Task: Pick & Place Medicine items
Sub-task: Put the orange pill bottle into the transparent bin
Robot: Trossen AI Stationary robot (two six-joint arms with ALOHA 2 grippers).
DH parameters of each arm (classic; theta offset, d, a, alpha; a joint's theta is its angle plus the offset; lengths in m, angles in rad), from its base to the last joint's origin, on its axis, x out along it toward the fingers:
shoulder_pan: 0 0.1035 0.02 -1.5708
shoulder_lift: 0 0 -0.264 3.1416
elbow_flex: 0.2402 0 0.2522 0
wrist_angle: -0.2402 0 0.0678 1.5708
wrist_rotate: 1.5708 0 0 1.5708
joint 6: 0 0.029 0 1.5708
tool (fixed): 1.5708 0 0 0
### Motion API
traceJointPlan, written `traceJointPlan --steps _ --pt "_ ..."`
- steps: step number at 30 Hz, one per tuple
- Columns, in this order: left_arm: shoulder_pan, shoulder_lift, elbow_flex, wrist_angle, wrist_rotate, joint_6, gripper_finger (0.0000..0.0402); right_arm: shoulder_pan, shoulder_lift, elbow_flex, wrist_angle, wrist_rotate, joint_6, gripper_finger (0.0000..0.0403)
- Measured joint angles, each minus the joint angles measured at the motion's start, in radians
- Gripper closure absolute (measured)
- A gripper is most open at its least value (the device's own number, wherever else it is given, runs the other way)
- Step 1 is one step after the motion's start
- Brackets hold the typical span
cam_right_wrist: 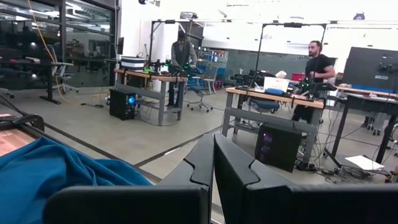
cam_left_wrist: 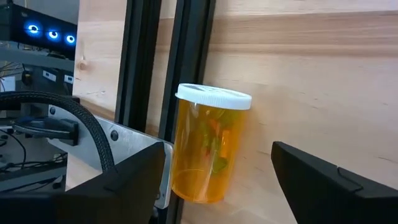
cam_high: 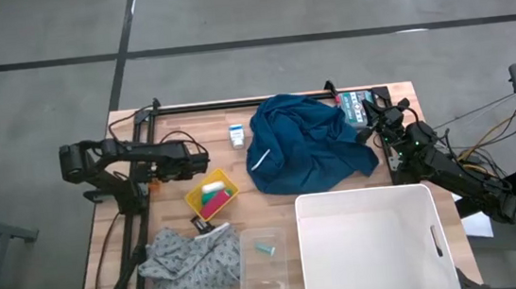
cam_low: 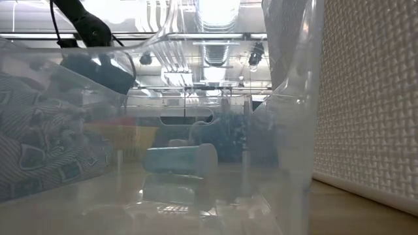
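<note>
Two arms sit at opposite edges of the table in the overhead picture, and we see the left end effector at the left side of the frame with its fingers spread apart. In the left wrist picture the orange bottle with its white cap lies on its side between those two dark fingers, touching the black rail behind it; we see neither finger pressing on it. The white carton with blue print lies in the upper middle of the overhead frame, just beside the left edge of the blue cloth. The right end effector rests at the right edge of that cloth, and its fingers are pressed together on nothing in the right wrist picture. Lower in the overhead frame we see a yellow basket, a grey cloth, a clear tray and a white bin.
</note>
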Motion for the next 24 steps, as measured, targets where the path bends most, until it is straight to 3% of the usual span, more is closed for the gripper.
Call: traceJointPlan --steps 9,24 --pt "-0.002 0.024 0.0 0.01 0.0 0.014 0.0099 0.0 0.0 0.0 0.0 0.0 0.0 0.0394" --pt "-0.002 0.033 0.002 0.019 -0.015 0.216 0.0099 0.0 0.0 0.0 0.0 0.0 0.0 0.0394"
